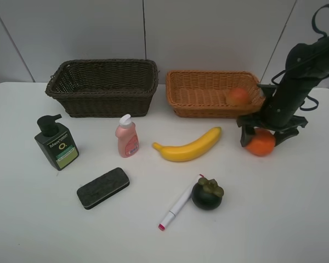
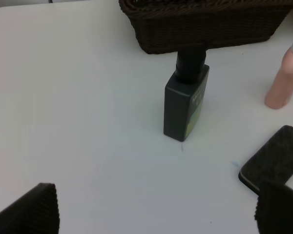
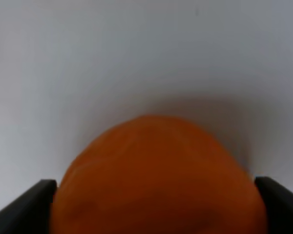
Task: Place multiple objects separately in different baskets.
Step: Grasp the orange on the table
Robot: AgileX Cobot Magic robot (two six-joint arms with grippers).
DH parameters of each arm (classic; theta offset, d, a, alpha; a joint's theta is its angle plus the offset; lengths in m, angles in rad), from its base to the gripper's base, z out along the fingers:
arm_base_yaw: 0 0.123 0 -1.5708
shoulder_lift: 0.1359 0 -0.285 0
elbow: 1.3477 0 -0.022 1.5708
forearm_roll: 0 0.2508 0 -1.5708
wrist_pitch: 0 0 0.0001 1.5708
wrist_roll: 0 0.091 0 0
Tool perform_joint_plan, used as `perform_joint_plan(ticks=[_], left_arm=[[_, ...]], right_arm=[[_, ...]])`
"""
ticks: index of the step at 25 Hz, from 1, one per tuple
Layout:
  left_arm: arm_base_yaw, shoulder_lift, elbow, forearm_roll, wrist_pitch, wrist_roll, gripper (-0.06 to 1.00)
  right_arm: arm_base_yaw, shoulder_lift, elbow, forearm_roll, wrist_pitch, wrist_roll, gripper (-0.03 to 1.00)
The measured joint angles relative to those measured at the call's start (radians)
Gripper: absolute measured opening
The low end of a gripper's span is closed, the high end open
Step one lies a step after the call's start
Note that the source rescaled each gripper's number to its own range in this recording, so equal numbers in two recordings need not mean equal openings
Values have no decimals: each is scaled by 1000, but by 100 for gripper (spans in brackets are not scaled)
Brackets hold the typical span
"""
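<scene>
Right gripper [image 1: 261,138]: jaws stood wide apart, one on each side of the orange [image 1: 261,146] (whether they pressed on it could not be told).
Orange: rested on the bench [image 1: 296,208], just in front of the light basket's [image 1: 216,111] right corner.
Light basket: contained the red-orange round fruit [image 1: 238,96].
Left gripper [image 2: 158,214]: jaws apart and empty, above the bench, facing the pump bottle [image 2: 185,105].
Dark basket [image 1: 104,104]: stood behind the pump bottle and the pink bottle [image 1: 127,137].
Bench centre: banana [image 1: 189,147], eraser [image 1: 103,188], and marker [image 1: 177,209] just beside the mangosteen [image 1: 207,193].

high: whole table [image 1: 274,219] | left wrist: low, facing pump bottle [image 2: 185,105] | right wrist: orange [image 3: 156,180] close-up
</scene>
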Motion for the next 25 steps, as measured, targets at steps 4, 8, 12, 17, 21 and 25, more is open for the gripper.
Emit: perform_joint_plan(ticks=[4,8,12,17,21,25], left_arm=[[0,0,0,0,0,0,100],[0,0,0,0,0,0,100],[0,0,0,0,0,0,100],[0,0,0,0,0,0,100],[0,0,0,0,0,0,100],[0,0,0,0,0,0,100]], right_arm=[[0,11,0,0,0,0,98],[0,11,0,0,1,0,97],[0,11,0,6,13,0,87],[0,11,0,20,22,1,87],[0,10,0,21,23,1,87],[0,-37,0,21,30,1,87]])
